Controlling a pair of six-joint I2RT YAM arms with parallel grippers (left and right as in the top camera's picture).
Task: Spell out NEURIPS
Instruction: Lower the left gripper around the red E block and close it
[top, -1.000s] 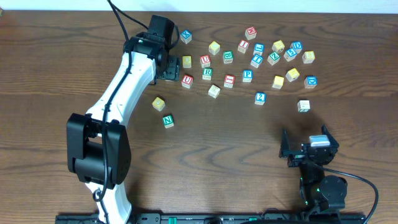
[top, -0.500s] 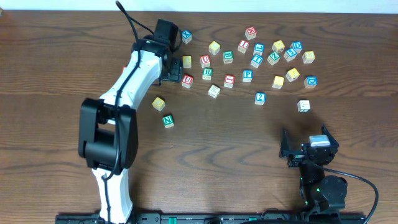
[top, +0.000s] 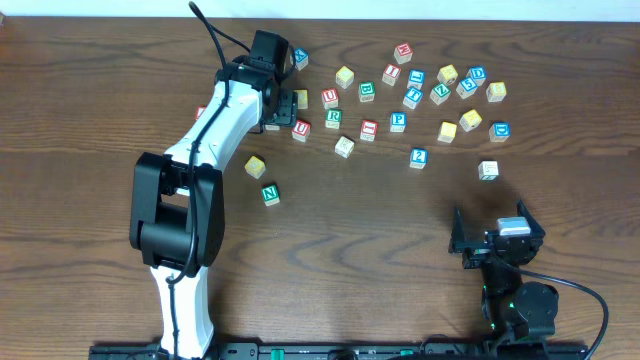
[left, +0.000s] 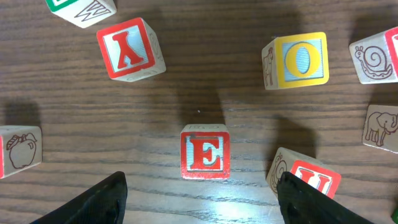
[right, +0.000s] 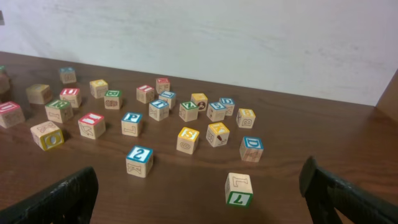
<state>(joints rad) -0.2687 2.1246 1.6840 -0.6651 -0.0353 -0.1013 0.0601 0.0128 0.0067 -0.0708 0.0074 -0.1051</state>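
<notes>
Fig. — Left wrist and overhead views, approach to the second letter. The left gripper (left: 200, 186) is seen with its jaws spread wide and nothing held between them; the red E cube (left: 205, 151) rests on the table (left: 186, 93), centred on the line between the two fingers (left: 102, 199) and just ahead of their tips, touched by neither. The cube's side faces are turned almost squarely toward the fingers, so little wrist rotation is judged necessary — only an advance over the cube before closing. A red-faced cube (left: 308, 177), its letter partly cut off, lies just beside the right-hand finger and is judged the likeliest thing to be clipped; the yellow O cube (left: 301, 59) lies farther off. The green N cube (top: 270, 194) stands apart from the cluster, nearer the robot. The right gripper (right: 199, 199) is parked well apart from the cubes, jaws fully spread and empty — the left arm is plainly the nearer
</notes>
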